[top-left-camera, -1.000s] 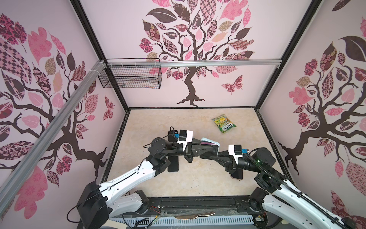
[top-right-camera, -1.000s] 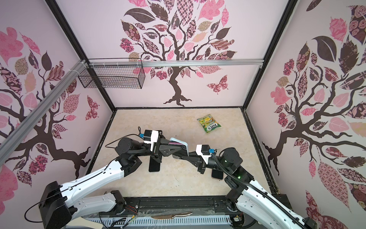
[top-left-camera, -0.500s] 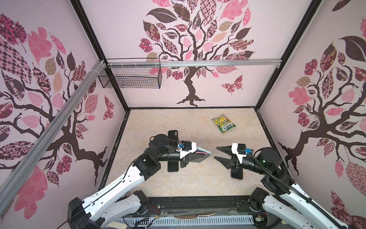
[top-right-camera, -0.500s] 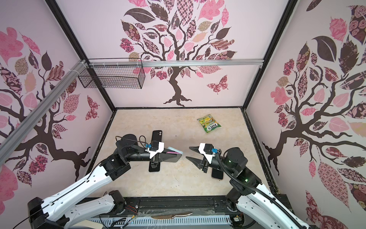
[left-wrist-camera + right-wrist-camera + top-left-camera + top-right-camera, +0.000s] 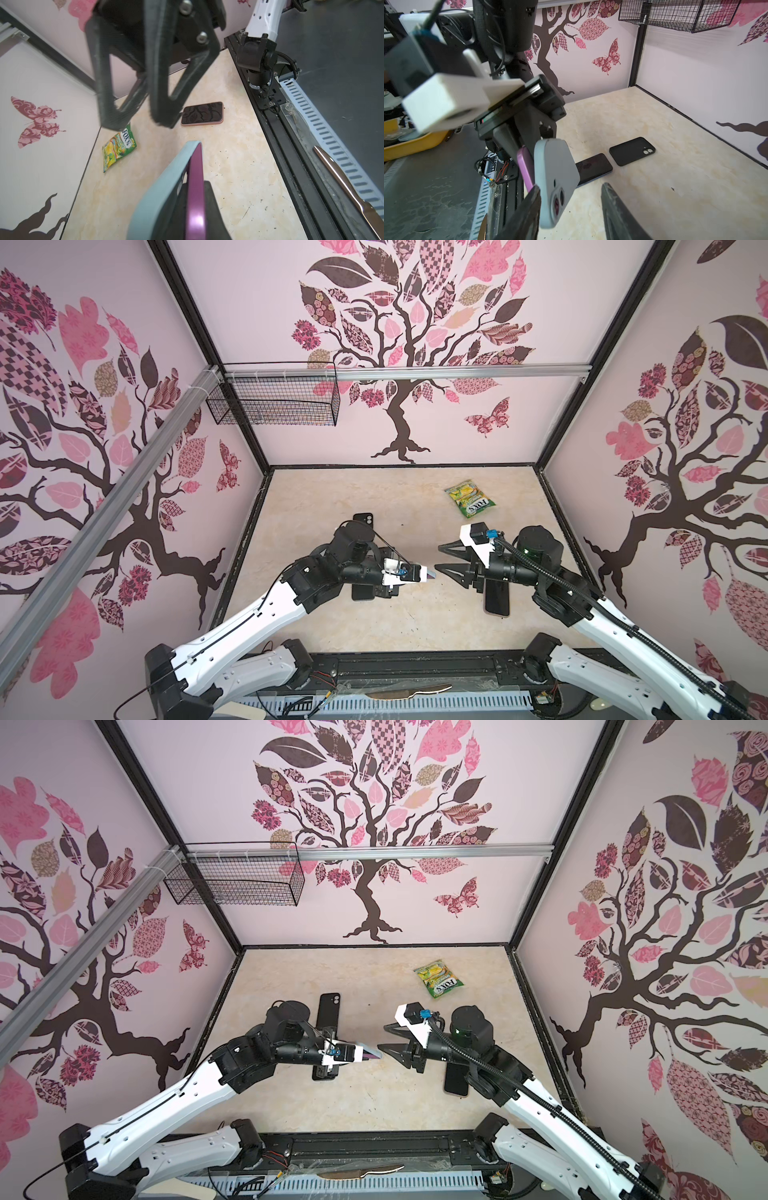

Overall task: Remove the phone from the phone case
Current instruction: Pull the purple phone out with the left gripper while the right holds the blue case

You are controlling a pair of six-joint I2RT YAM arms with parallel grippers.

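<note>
- Containers, four by our count. The blue-grey phone case (image 5: 554, 176) is held up over the front middle of the table (image 5: 374, 489) with the purple phone (image 5: 195, 187) in it — one long edge of the case stands peeled off the phone.
- A black case (image 5: 329, 1006) lies flat, open side up, left of centre. A wire basket (image 5: 276, 400) hangs on the rail (image 5: 457, 373) in the back left corner. A yellow tray (image 5: 415, 143) sits off the table, its contents too blurred for us to name.
- Jaws of the left gripper (image 5: 359, 1052) are clamped on the phone, with the case riding along. We cannot tell which pad meets the case.
- Jaws of the right gripper (image 5: 438, 556) stand apart, their tips pointing at the free end of the phone, just off it.
- Counts: three phones — the held one, a dark phone (image 5: 593, 166) just beside the black case and end to end with it, and a pink-edged phone (image 5: 202, 113) on the right side of the table. We also count two cases, one sweet bag (image 5: 469, 499) at the back right, and one knife (image 5: 342, 176) along the front edge, off the table.
- Views: in both top views the held phone is only a sliver past the left gripper. Both wrist views show the gap between case and phone. Only the right wrist view shows the lenses in the case's cutout, and the tray.
</note>
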